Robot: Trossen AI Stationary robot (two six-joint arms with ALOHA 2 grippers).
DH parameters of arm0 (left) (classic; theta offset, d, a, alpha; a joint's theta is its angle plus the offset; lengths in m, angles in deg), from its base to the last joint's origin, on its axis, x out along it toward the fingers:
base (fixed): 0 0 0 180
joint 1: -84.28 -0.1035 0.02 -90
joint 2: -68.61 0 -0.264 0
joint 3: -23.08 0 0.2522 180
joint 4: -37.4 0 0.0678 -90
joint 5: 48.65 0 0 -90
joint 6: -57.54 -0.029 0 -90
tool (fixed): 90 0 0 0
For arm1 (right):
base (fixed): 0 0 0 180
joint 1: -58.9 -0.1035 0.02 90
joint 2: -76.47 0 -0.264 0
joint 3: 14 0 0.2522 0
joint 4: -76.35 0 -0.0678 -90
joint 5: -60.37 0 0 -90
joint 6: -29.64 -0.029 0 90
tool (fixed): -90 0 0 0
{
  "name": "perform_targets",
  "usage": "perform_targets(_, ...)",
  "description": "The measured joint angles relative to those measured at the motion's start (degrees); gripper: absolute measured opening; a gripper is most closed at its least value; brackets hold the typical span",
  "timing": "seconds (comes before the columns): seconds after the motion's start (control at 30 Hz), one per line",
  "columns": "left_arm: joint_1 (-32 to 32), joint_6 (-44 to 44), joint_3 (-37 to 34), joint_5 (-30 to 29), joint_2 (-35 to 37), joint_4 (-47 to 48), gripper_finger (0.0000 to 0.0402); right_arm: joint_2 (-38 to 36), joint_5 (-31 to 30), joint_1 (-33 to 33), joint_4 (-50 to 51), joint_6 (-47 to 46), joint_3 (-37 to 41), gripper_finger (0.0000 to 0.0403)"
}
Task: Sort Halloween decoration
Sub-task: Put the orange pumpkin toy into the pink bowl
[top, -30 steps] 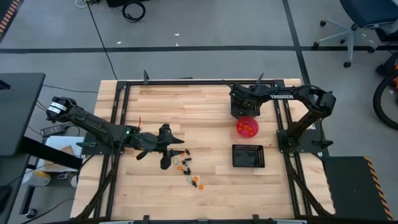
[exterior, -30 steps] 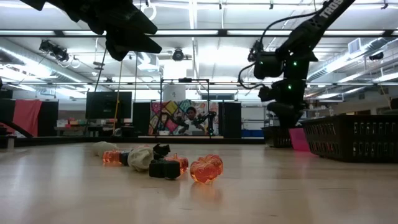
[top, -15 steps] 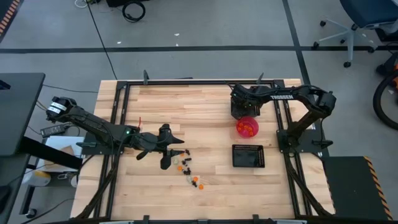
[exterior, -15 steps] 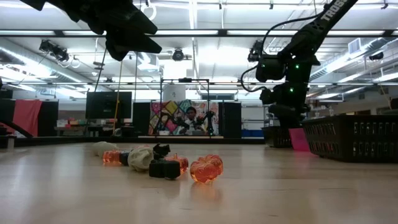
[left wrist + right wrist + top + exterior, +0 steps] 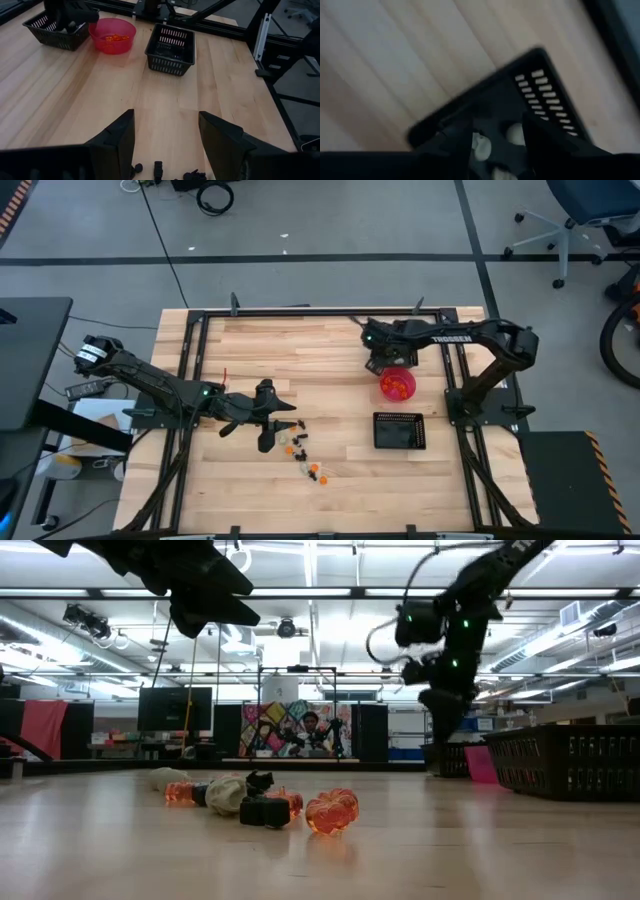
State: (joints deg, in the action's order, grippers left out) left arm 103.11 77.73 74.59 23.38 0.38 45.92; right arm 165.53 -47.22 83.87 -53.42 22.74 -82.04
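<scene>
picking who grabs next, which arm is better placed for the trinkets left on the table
Left. Its open claw hovers right beside the loose trinkets; the right claw is far off, over the black mesh tray behind the pink-red bowl.

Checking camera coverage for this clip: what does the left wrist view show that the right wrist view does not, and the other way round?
Only the left wrist view shows the pink-red bowl holding orange trinkets, a second black mesh tray beside it, a few black trinkets near the open left gripper, and the right arm.

Only the right wrist view looks into a tray, showing pale cream trinkets between the open right gripper's fingers.

Both show the wooden table and that far tray.
</scene>
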Motion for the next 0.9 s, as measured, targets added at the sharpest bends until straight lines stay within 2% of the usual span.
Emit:
perform_targets(0.13, 0.0, 0.0, 0.0, 0.0, 0.0, 0.8, 0.0192, -0.9, -5.3, -6.7, 3.2, -0.4, -4.3, 0.0174)
perform_targets(0.23, 0.0, 0.0, 0.0, 0.0, 0.0, 1.4, 0.0192, -2.0, -6.6, -12.7, 3.3, -0.7, -7.0, 0.0174)
perform_targets(0.37, 0.0, 0.0, 0.0, 0.0, 0.0, 1.4, 0.0192, -3.3, -6.1, -20.9, 1.7, -0.7, -9.3, 0.0174)
perform_targets(0.5, 0.0, 0.2, 0.0, 0.0, 0.0, 1.3, 0.0192, -2.9, -2.6, -28.8, -3.5, -2.0, -9.5, 0.0174)
perform_targets(0.7, 0.0, 0.3, 0.0, 0.0, 0.0, -0.1, 0.0192, 2.5, -2.3, -38.7, -12.6, -5.2, -9.5, 0.0174)
perform_targets(0.9, 0.0, 0.2, 0.0, 0.0, 0.0, -0.5, 0.0192, 10.7, 1.6, -44.1, -21.7, -7.6, -9.5, 0.0174)
